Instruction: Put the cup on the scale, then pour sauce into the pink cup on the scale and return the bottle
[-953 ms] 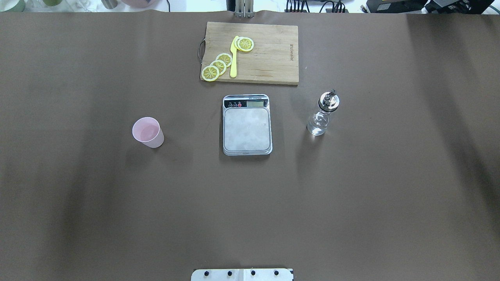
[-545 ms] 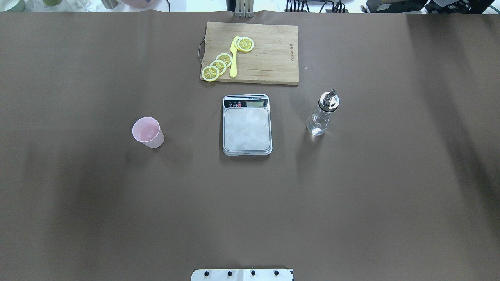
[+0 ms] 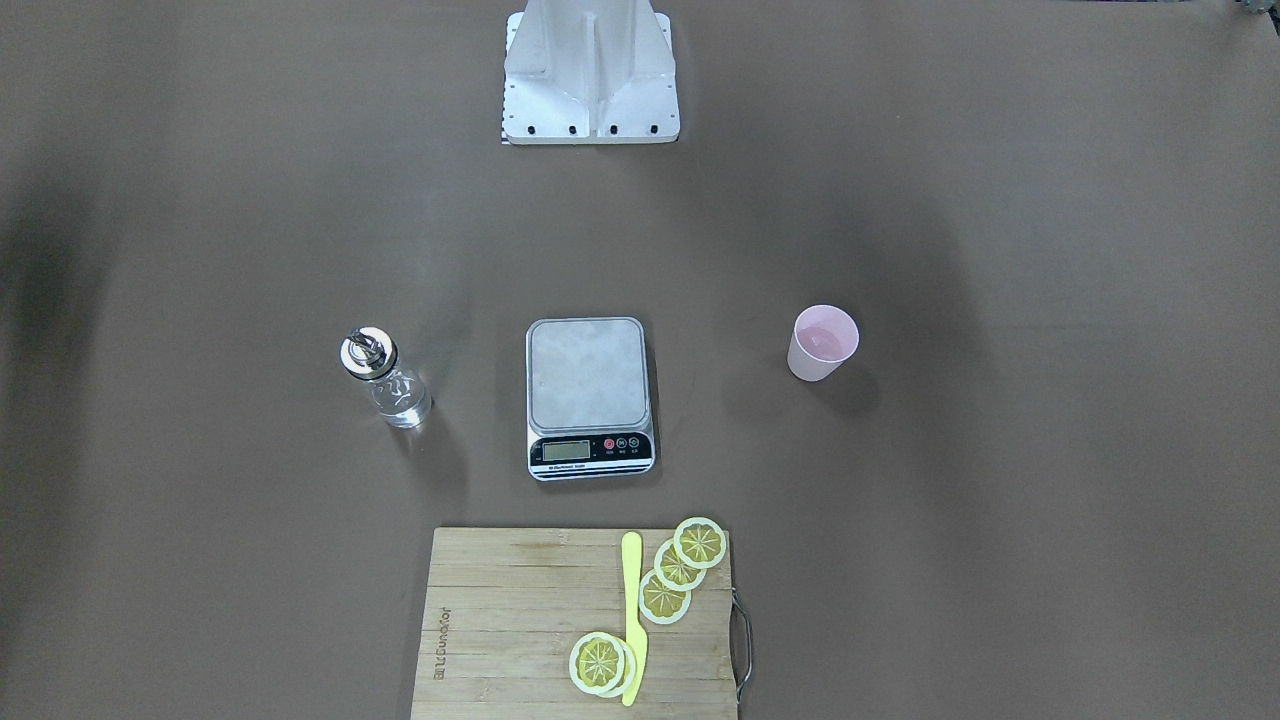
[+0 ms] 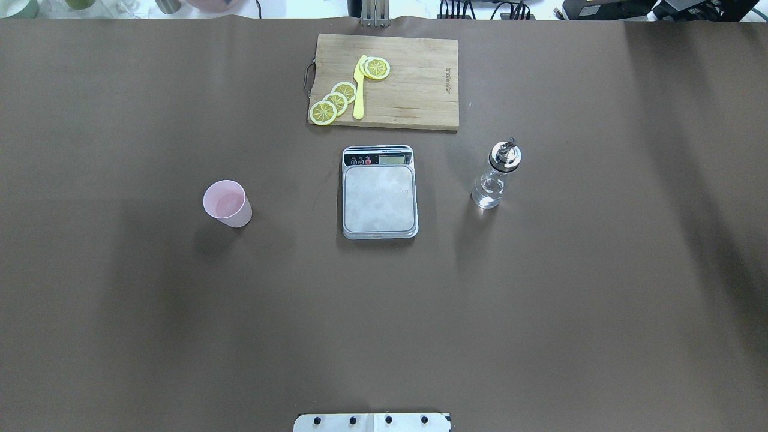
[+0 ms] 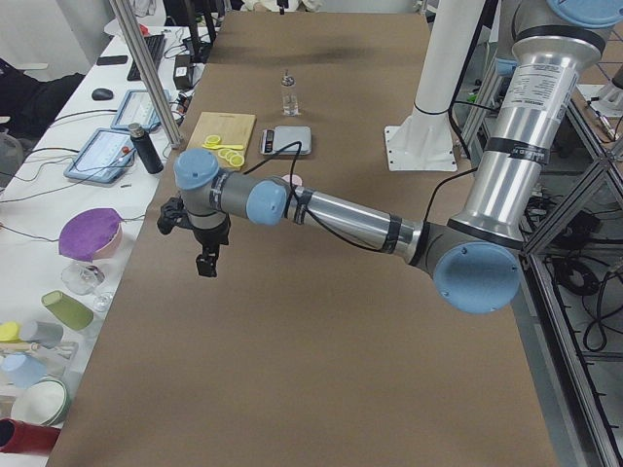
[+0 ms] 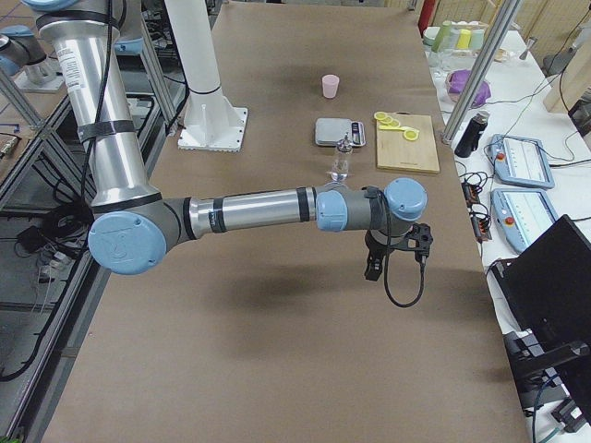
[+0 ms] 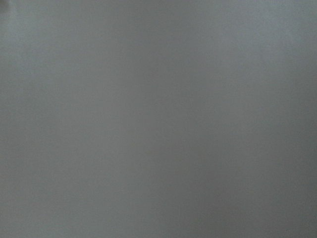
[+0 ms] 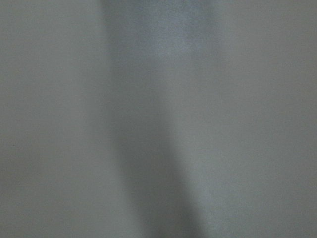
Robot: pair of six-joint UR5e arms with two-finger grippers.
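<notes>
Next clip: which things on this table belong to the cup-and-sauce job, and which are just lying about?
Part of the job:
pink cup
scale
bottle, holding the clear sauce

Just lying about:
wooden cutting board
lemon slices on the board
yellow knife on the board

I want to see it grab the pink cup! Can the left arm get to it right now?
Probably yes. The pink cup stands alone on that arm's side, apart from the scale, and the left gripper hangs in the open with nothing between them.
</notes>
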